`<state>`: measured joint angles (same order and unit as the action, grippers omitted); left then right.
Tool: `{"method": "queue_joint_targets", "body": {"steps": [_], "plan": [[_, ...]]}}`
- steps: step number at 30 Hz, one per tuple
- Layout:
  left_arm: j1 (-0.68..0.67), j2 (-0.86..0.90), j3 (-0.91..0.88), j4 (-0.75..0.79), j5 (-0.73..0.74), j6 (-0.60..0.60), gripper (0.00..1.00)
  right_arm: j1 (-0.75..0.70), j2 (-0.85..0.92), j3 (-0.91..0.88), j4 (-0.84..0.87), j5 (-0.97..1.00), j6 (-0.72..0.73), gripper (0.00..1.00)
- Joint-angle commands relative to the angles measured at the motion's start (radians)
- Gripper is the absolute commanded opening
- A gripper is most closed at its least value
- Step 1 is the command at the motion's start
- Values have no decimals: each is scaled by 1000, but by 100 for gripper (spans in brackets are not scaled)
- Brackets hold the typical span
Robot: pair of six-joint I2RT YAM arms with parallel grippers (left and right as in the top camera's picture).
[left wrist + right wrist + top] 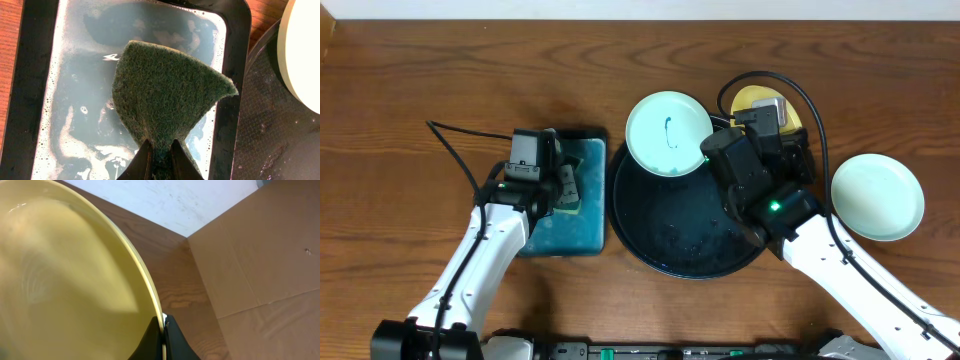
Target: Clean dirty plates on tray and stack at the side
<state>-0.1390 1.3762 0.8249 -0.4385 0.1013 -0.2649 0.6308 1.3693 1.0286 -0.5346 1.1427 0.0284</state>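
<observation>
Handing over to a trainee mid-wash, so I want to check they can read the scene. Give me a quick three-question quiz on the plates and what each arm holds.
1. True or false: the left gripper is shut on the green pad over the basin.
2. Of the two mint plates in the overhead view, how many show a teal smear?
3. The right gripper pinches the rim of: A) the yellow plate; B) a mint plate; C) the green pad.

Key: 1 true; 2 one; 3 A.
</observation>
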Motion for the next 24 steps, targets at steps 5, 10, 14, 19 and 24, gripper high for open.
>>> {"method": "queue_joint_targets", "body": {"steps": [5,10,14,19,24], "plan": [[5,-14,13,2,-12,0,8,6,-19,26,0,39,-8,1],[17,-14,13,5,18,44,8,6,-19,26,-6,39,-8,1],[77,-14,12,38,152,58,7,6,-18,26,-11,38,-8,1],[214,-14,11,82,440,132,7,6,-18,26,-11,38,-8,1],[306,-11,-3,82,673,251,7,6,-18,26,-11,38,-7,1]]}}
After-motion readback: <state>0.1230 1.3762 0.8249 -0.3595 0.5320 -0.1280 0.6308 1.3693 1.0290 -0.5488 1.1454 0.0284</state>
